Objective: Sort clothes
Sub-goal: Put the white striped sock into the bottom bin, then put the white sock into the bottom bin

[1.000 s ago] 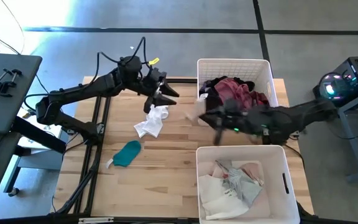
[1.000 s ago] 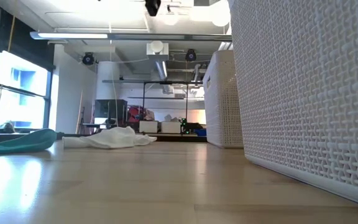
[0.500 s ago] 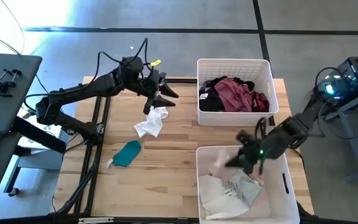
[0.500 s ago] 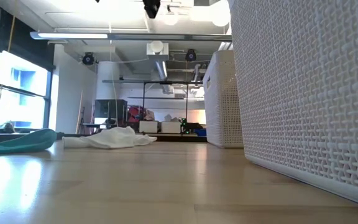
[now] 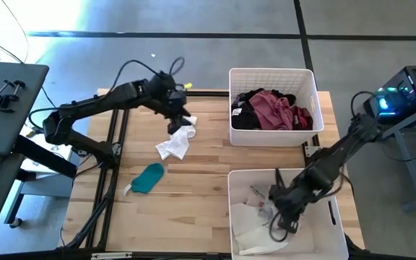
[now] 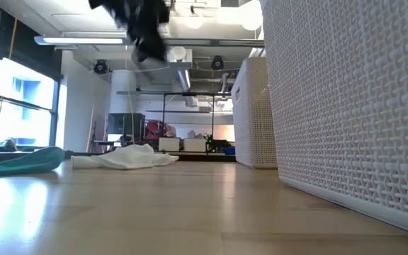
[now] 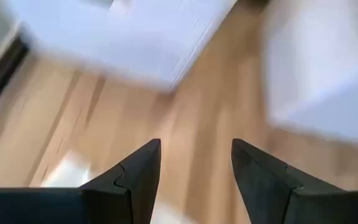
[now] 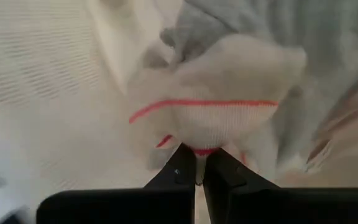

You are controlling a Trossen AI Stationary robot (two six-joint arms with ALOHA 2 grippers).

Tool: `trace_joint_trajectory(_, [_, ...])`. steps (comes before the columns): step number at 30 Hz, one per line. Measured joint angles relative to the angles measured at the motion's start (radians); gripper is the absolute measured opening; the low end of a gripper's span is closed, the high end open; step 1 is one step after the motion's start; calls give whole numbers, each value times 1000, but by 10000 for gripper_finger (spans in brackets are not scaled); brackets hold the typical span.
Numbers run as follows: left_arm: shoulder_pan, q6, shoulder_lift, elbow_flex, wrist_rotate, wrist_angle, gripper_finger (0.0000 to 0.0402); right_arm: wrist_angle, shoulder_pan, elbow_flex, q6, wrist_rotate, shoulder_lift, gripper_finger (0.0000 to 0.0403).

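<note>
Table [image 5: 193, 180]: light wood planks, pale grain. Both bins white plastic: far bin [image 5: 271, 74] has a fine mesh-weave wall pattern, near bin [image 5: 334, 217] the same.

Far bin contents: maroon garment [image 5: 276, 108] on top, black garment [image 5: 245, 115] beside it. Near bin contents: pale white and grey fabrics [image 5: 255, 220].

On the table: white garment [image 5: 175, 143], plain; teal garment [image 5: 149, 178] with a small white tag [image 5: 127, 190].

Both arms are dark, near black. Left gripper [image 7: 194, 165]: black fingers. Right gripper [image 8: 194, 167]: black fingers, pinching a white sock-like piece [image 8: 219, 106] with a thin red stripe across its ribbed knit; grey fabric [image 8: 303, 37] behind it.
</note>
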Motion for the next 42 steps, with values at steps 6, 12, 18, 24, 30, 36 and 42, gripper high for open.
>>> trace_joint_trajectory(6, [0,-131,15,-187,-95,-27,186,1,-6,0,-288,8,167,0])
trace_joint_trajectory(12, [0,-279,19,-371,-100,100,186,-44,-53,-1,-292,-28,280,20])
trace_joint_trajectory(18, [-9,-276,18,-408,-214,134,186,-7,-82,-1,-102,-131,186,110])
trace_joint_trajectory(24, [-19,-261,29,-447,-456,146,186,11,-87,0,262,-161,-10,160])
trace_joint_trajectory(30, [-11,-223,95,-519,-377,190,158,117,-62,0,461,344,-155,158])
trace_joint_trajectory(36, [-28,-221,174,-544,-316,190,77,295,-52,0,227,1009,-152,158])
trace_joint_trajectory(42, [-58,-212,135,-524,-291,127,11,518,-95,0,-55,1219,-113,157])
